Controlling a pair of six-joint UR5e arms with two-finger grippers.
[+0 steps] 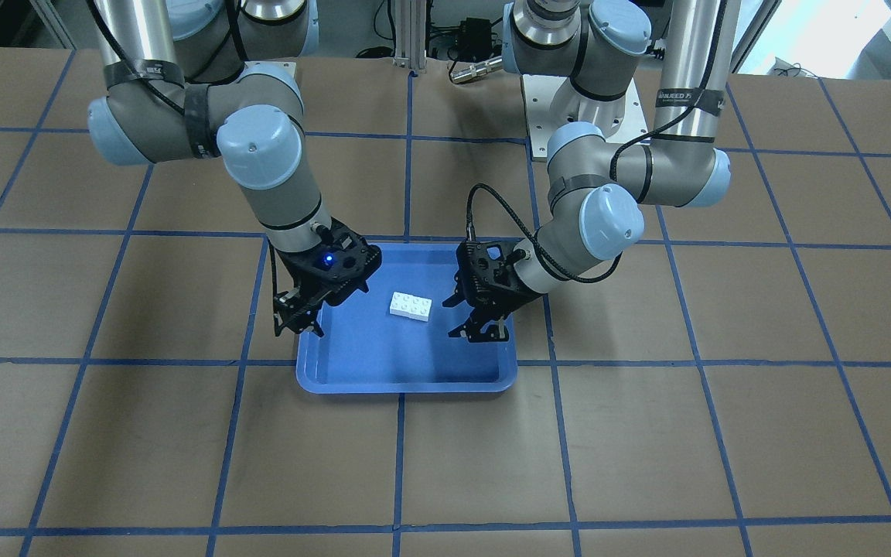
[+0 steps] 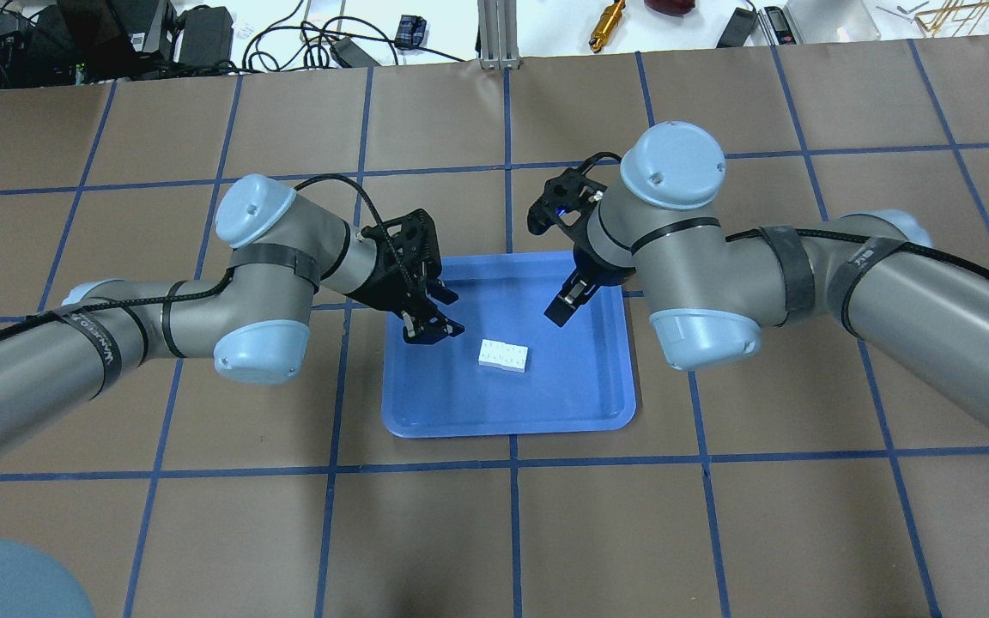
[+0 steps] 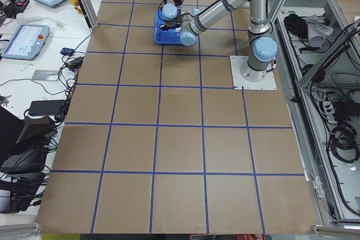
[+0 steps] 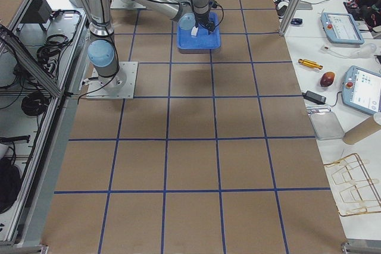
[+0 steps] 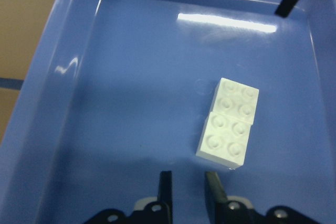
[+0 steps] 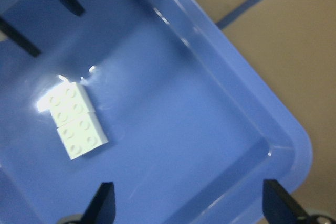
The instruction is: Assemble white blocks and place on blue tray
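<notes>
The two white blocks lie joined as one short bar on the floor of the blue tray, studs up, near its middle. The bar also shows in the overhead view and in both wrist views. My left gripper hovers over the tray's side next to the bar, empty, its jaws only a little apart. My right gripper is over the opposite side of the tray, wide open and empty. Neither gripper touches the bar.
The tray sits mid-table on brown paper with a blue tape grid. Both forearms lean in over the tray's two short sides. Cables and tools lie past the far table edge.
</notes>
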